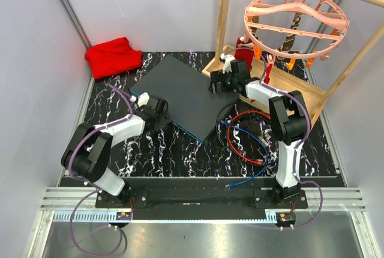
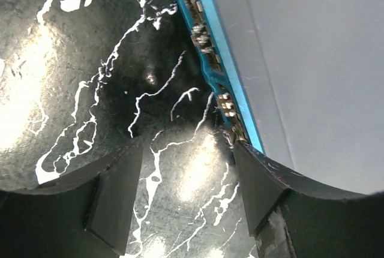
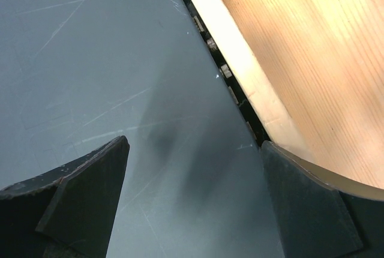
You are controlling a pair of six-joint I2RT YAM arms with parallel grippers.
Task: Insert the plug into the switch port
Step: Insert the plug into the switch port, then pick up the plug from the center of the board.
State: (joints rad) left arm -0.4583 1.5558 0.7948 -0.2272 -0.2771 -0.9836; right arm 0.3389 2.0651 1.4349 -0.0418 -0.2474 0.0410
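Red, blue and black cables (image 1: 246, 114) lie coiled on the marble table (image 1: 180, 156), just right of the switch (image 1: 180, 90). The left gripper (image 2: 183, 162), jaws spread and empty, sits low at the switch's teal socket edge (image 2: 210, 72), one finger just beside it. Farther back, the right gripper (image 3: 195, 150), likewise spread and empty, hangs over the switch's grey top beside the wooden tray (image 3: 300, 48).

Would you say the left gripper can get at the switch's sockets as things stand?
Probably yes: the left gripper is open and sits right beside the switch, at its teal front, and nothing visible stands between it and the sockets.
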